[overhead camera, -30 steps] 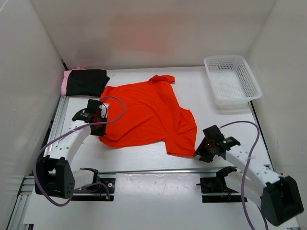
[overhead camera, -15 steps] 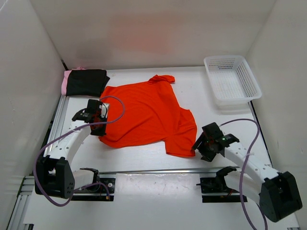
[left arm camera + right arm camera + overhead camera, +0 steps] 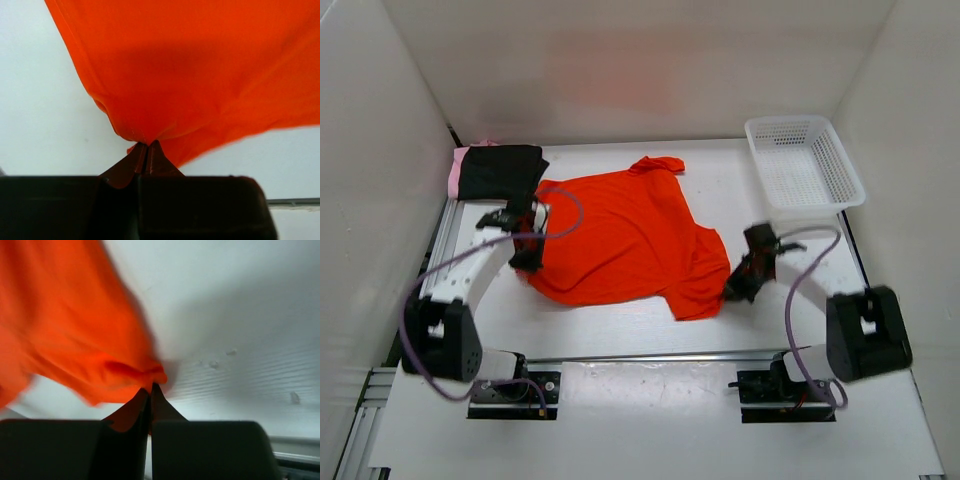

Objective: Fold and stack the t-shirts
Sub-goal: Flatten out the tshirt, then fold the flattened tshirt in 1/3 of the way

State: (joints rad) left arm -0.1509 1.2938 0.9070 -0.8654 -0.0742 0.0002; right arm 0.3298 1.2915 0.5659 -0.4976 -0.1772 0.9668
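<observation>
Step in hand: folding the orange-red t-shirt (image 3: 620,240); both of its near corners are gripped and no fold shows in it yet.
Orange-red t-shirt: spread mostly flat on the tabletop (image 3: 620,325), left of the white mesh basket (image 3: 807,206) and a little nearer the arms than the basket is.
Left claw (image 3: 528,264): pressed tight together on the shirt's near corner farthest from the basket, with the fabric gathered to a point at the tips in the wrist view.
Right claw (image 3: 734,288): closed tight on the near corner closest to the basket, just in front of it, with a small bunch of cloth pinched at the tips; that wrist view is somewhat blurred.
Stack: the black t-shirt (image 3: 502,170) lies folded on the pink t-shirt (image 3: 454,176), well apart from the basket and about level with it by the back wall.
Progress: likely two of three shirts done and this one last.
Next move: probably calls for raising both corners together and carrying them over the shirt toward its far edge, level with the basket, at an even pace so the held edge stays taut and square.
</observation>
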